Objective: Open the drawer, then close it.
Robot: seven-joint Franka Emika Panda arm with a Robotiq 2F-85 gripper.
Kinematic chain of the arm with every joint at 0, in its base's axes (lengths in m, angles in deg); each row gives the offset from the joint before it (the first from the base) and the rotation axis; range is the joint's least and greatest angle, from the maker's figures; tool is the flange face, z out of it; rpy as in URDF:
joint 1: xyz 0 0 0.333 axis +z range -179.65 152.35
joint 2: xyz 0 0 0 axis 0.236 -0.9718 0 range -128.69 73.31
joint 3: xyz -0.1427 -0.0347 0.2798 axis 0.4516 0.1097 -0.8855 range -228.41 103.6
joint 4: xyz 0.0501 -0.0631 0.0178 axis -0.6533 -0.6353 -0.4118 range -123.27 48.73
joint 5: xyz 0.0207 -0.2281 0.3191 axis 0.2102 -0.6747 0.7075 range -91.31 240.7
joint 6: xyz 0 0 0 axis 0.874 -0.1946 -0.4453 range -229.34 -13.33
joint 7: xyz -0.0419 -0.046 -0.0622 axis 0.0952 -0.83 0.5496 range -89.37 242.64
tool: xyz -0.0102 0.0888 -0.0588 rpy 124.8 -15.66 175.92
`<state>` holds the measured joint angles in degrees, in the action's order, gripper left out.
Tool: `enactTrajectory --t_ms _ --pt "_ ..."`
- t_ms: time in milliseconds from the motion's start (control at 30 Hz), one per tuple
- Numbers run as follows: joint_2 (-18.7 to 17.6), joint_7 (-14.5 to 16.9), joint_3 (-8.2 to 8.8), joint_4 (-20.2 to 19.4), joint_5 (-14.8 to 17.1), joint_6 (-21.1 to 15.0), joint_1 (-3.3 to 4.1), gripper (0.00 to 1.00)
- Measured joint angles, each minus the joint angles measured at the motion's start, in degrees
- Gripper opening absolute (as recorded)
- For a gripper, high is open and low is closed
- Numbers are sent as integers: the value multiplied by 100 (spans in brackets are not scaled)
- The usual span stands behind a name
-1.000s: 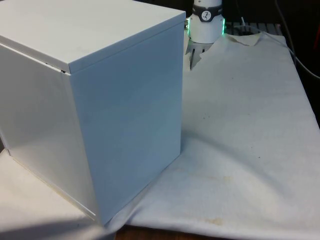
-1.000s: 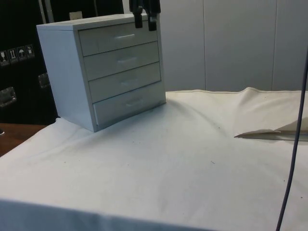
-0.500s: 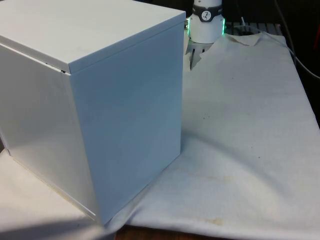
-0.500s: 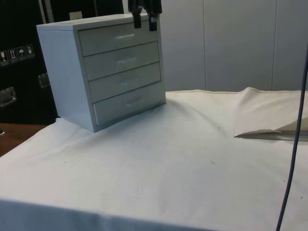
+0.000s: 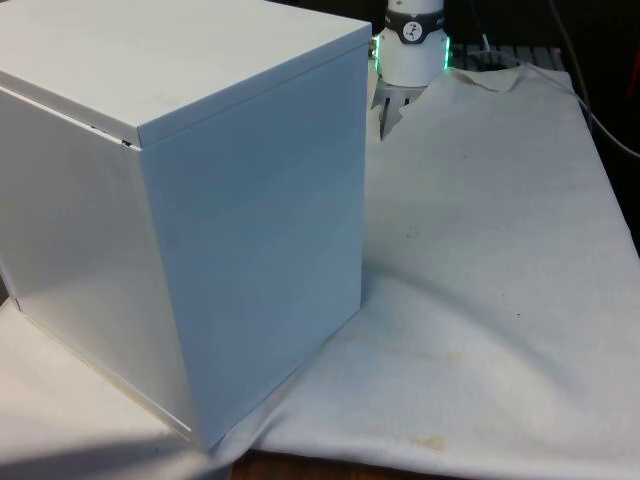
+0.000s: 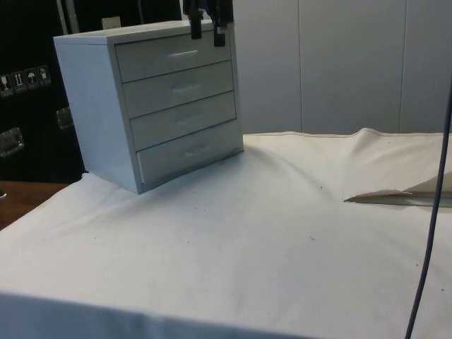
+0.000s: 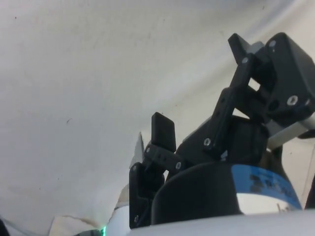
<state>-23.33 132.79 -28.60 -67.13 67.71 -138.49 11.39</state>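
A white chest of drawers stands on the cloth at the side view's left, all its drawers pushed in. Its top drawer carries a small pale handle. My gripper hangs at the chest's top front edge, just above that top drawer, open with nothing between its fingers. In the front view the chest turns its plain back and side to the camera. In the wrist view both black fingertips show over bare white cloth.
The white cloth lies wide and bare in front of the chest. A raised fold sits at the side view's right, with a dark cable hanging before it. The robot's base stands behind the chest.
In the side view my gripper has shifted slightly left along the chest's top edge, staying open. The drawers have not moved.
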Motion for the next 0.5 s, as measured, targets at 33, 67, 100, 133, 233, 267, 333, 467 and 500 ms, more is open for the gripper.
enactTrajectory --t_ms 33,67,100,133,233,267,333,467,500 --pt "6 -11 0 -23 -29 -52 0 100" --pt "11 -23 0 -40 -52 -103 0 100" --pt "17 -40 0 -57 -86 -149 0 100" --pt "17 -40 0 -57 -86 -149 0 100" --pt "34 -103 0 -120 -212 -338 0 100" --pt "34 -120 0 -138 -241 -384 0 100" --pt "46 -149 0 -178 -292 -481 0 100" --pt "69 -223 0 -252 -424 -670 -6 100" --pt "69 -223 0 -252 -424 -670 -6 100"
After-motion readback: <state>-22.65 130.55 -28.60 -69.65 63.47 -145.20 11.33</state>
